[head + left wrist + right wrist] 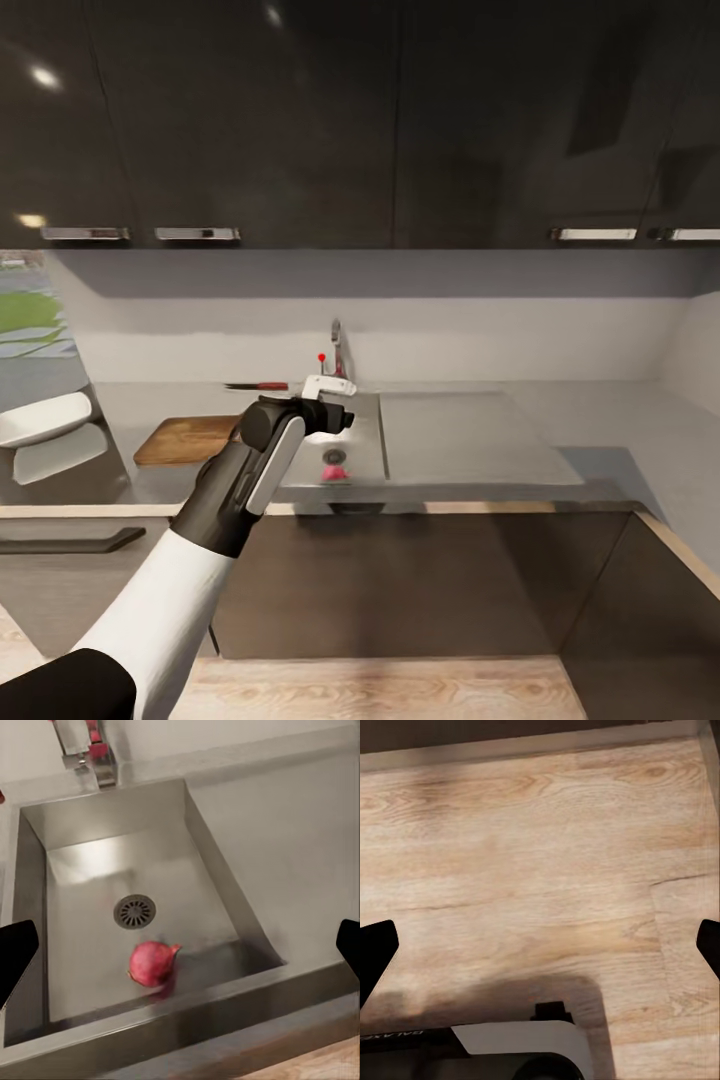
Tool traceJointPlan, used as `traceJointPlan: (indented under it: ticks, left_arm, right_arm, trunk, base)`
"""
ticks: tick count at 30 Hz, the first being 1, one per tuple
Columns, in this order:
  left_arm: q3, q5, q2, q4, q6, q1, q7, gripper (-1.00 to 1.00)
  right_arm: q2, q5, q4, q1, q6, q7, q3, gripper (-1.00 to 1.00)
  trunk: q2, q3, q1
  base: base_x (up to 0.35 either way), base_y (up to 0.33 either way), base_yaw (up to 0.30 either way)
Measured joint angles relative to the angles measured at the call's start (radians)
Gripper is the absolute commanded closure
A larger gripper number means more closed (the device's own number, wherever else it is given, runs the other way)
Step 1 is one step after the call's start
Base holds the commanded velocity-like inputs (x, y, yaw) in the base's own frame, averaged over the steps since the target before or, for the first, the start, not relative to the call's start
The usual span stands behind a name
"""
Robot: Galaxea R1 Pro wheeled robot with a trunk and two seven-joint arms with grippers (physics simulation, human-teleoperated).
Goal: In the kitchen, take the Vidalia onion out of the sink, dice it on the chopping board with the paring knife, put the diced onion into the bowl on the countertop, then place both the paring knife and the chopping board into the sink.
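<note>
While hanging above the sink on a forward-stretched left arm, wrist bent down toward the basin, risks knocking the round Vidalia onion into a roll across the smooth basin bottom if lowered off-centre, or squeezing it out sideways on closing. Shows the left tool spread wide and empty, with the onion loose just beside the drain, near the front wall. Holds the right tool open too, low over the wooden floor, well apart from the table.
</note>
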Motion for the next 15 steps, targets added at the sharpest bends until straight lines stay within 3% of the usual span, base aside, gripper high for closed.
traceJointPlan:
  ticks: [3, 4, 5, 7, 15]
  left_arm:
    - [0.005, 0.001, 0.001, 0.009, 0.000, 0.000, 0.001, -1.00]
    - [0.026, -0.001, 0.001, 0.019, 0.000, 0.000, 0.001, -1.00]
    - [0.072, -0.004, 0.000, 0.049, 0.001, 0.000, 0.001, -1.00]
    - [0.092, 0.000, -0.001, 0.077, 0.000, 0.000, 0.002, -1.00]
    - [0.106, 0.000, -0.003, 0.158, 0.001, 0.000, 0.002, -1.00]
  right_arm:
    - [0.000, 0.000, 0.000, 0.000, 0.000, 0.000, 0.000, -1.00]
    - [0.000, 0.000, 0.000, 0.000, 0.000, 0.000, 0.000, -1.00]
    - [0.000, 0.000, 0.000, 0.000, 0.000, 0.000, 0.000, -1.00]
    - [0.000, 0.000, 0.000, 0.000, 0.000, 0.000, 0.000, -1.00]
    - [0.000, 0.000, 0.000, 0.000, 0.000, 0.000, 0.000, -1.00]
  trunk:
    - [0.000, 0.000, 0.000]
    - [0.000, 0.000, 0.000]
    - [0.000, 0.000, 0.000]
    - [0.000, 0.000, 0.000]
    - [0.000, 0.000, 0.001]
  base:
    - [0.325, 0.009, 0.000]
    - [0.217, 0.017, 0.000]
    - [0.139, 0.011, 0.000]
    - [0.080, 0.006, 0.000]
    - [0.012, 0.001, 0.000]
